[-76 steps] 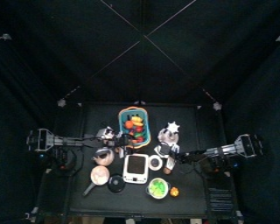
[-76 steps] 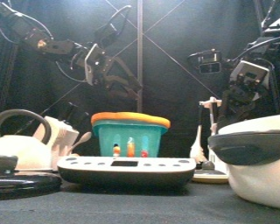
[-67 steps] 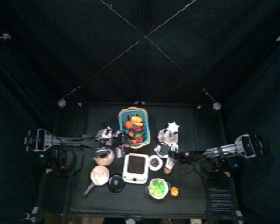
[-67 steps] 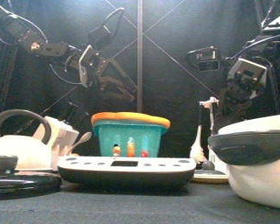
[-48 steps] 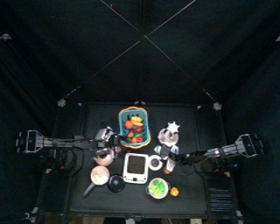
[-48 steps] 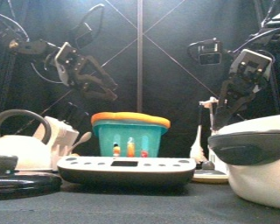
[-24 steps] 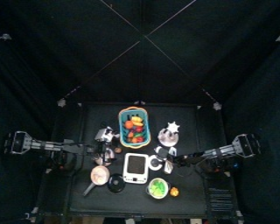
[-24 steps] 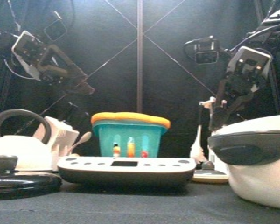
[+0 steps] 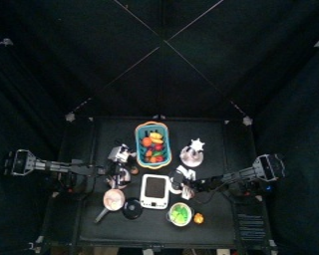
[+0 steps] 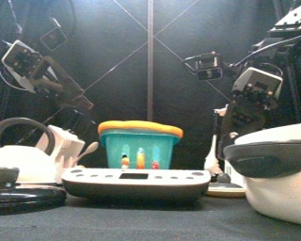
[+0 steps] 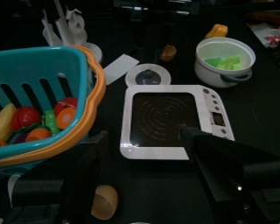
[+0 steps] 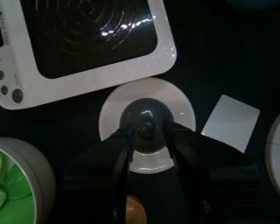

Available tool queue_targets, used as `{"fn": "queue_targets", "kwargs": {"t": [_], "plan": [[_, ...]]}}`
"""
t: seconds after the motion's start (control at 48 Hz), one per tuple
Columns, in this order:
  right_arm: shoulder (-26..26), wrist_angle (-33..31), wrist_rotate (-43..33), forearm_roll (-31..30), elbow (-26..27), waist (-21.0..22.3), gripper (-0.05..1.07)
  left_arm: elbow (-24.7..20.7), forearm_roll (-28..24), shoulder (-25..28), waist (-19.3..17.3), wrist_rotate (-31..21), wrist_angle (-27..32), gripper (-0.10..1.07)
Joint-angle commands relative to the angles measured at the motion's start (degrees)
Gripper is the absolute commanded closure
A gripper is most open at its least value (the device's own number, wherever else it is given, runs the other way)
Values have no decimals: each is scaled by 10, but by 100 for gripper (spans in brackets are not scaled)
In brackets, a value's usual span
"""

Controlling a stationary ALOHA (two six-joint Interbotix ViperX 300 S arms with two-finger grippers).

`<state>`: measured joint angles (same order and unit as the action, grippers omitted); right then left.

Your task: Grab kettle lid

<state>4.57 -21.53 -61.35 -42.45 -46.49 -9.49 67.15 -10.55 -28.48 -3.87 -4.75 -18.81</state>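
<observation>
Top view: kettle lid (image 9: 179,183) lies on the desk (image 9: 215,229) just beside the white cooktop (image 9: 156,189), right arm above.
Front view: left tool (image 10: 72,97) hangs high; state cannot be told.
Right wrist view: right tool (image 12: 149,144), released, straddles the lid's dark knob (image 12: 145,112).
Handling: likely light, rigid, slippery; take the knob.
Room: tight, with the cooktop and white pot (image 12: 10,178) close by.

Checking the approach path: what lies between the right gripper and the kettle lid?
Nothing. In the right wrist view the open right gripper hangs directly over the kettle lid, its knob showing between the jaws.
</observation>
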Motion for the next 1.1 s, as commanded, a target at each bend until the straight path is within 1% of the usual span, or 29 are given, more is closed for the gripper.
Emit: {"fn": "queue_targets", "kwargs": {"t": [0.0, 0.354, 0.625, 1.083], "plan": [[-3, 2, 1, -1, 13, 3, 31, -7, 1, -1, -1, 0, -4, -1], [-19, 4, 0, -1, 17, 4, 31, -5, 1, -1, -4, -1, -3, -1], [-33, 4, 1, -1, 23, 4, 31, -3, 19, -1, -4, 3, -3, -1], [-34, 4, 1, -1, 24, 5, 31, -1, 22, -1, -4, 3, -3, -1]]}}
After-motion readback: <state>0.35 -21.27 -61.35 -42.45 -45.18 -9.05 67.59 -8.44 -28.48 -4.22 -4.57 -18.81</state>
